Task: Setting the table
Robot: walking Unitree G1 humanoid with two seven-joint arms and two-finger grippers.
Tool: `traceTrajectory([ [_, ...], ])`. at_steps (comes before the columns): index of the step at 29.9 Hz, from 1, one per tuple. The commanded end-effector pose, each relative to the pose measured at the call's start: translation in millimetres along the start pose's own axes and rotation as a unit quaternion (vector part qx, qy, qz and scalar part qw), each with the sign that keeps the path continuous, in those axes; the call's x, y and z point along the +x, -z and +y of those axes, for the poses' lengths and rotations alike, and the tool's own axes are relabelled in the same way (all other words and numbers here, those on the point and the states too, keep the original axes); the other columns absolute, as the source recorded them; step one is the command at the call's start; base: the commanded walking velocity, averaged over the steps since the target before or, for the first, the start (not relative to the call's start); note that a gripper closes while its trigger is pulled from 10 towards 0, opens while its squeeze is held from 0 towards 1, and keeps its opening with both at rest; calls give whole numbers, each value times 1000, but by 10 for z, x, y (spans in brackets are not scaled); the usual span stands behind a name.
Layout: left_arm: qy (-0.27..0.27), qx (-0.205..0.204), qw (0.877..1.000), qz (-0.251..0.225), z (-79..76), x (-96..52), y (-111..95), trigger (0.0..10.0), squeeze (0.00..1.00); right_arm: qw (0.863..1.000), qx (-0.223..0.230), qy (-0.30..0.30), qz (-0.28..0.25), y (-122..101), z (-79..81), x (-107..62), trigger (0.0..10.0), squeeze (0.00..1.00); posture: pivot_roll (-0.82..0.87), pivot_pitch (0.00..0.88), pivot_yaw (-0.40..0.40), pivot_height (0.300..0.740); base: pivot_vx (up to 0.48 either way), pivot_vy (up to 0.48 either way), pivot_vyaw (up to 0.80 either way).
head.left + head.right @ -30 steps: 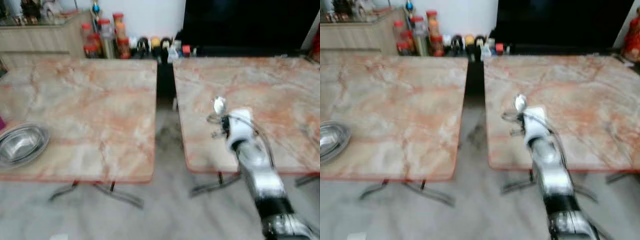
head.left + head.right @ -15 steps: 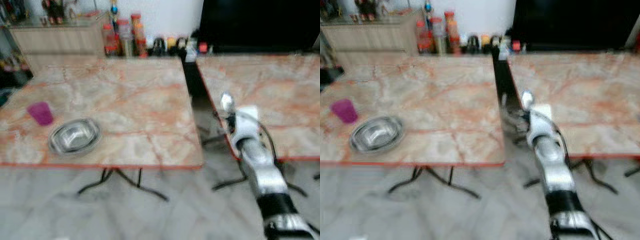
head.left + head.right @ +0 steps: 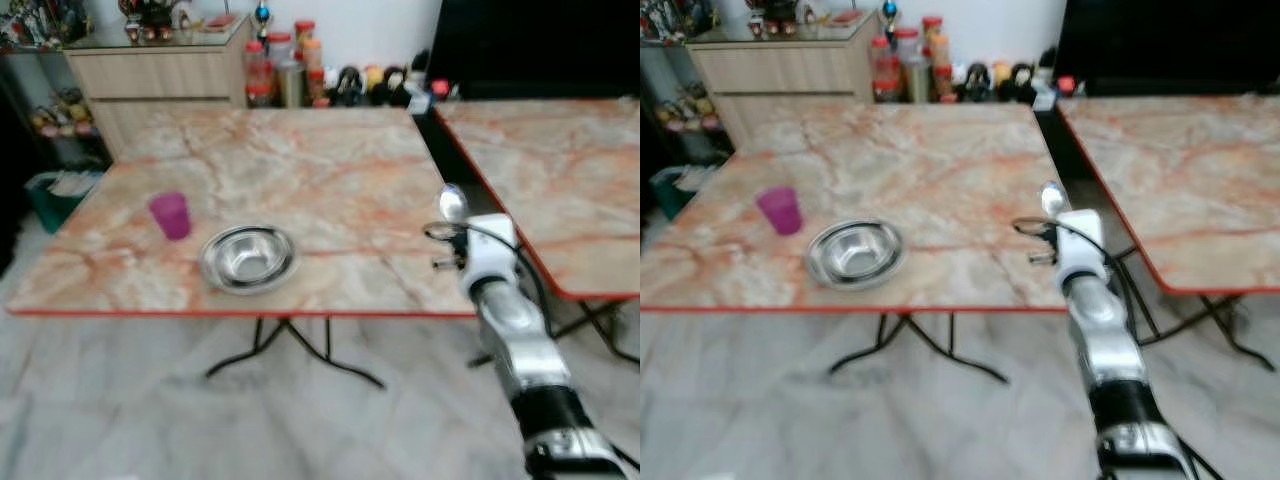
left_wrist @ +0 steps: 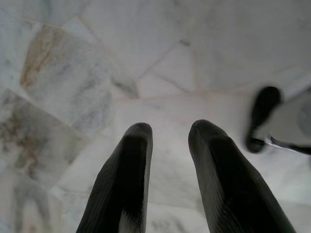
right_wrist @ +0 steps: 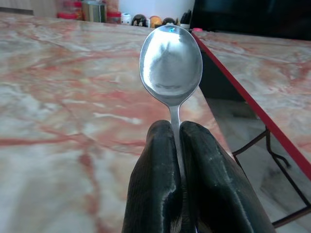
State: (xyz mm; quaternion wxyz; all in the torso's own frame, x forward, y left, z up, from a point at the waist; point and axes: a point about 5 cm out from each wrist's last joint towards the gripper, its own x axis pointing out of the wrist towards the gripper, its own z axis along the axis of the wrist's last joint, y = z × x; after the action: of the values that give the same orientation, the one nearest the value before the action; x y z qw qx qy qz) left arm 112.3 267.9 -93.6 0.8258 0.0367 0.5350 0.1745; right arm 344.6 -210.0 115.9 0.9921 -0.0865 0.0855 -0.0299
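My right gripper [image 5: 176, 131] is shut on the handle of a metal spoon [image 5: 170, 63], whose bowl points forward beyond the fingertips. The right arm holds the spoon [image 3: 452, 203] over the near right corner of the left marble table [image 3: 330, 170]. On that table a steel bowl [image 3: 248, 258] sits near the front edge, with a purple cup [image 3: 171, 215] just to its left. My left gripper [image 4: 167, 138] hangs open over the pale tiled floor, with nothing between its fingers.
A second marble table [image 3: 560, 160] stands to the right across a narrow gap. Bottles and jars [image 3: 300, 75] line the wall behind, beside a wooden cabinet [image 3: 160, 70]. A dark screen [image 3: 540, 45] fills the back right. Table legs [image 3: 290, 345] cross below.
The camera has swung left: the left table, bowl and cup have slid toward the centre. My right gripper still holds the spoon in the same way.
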Motion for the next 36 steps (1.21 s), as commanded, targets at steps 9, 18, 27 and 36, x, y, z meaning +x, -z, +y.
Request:
traceTrajectory([
  [9,-5,8,1000,-8,40,4,-43,10000,0,1000,7,-8,-21,-107,53,30,10000,0,30,0,-12,732,0,243,0],
  [18,-5,-1,1000,-15,44,3,-51,10000,0,1000,9,-8,-23,-107,54,31,10000,0,35,0,-11,732,0,0,0],
  [27,-8,-1,1000,-17,49,3,-57,10000,0,1000,9,-4,-21,-85,25,17,10000,0,36,0,-14,732,27,0,0],
  [36,-8,3,1000,-16,54,3,-58,10000,0,1000,4,2,-20,-73,3,14,10000,0,39,0,-11,732,278,0,0],
])
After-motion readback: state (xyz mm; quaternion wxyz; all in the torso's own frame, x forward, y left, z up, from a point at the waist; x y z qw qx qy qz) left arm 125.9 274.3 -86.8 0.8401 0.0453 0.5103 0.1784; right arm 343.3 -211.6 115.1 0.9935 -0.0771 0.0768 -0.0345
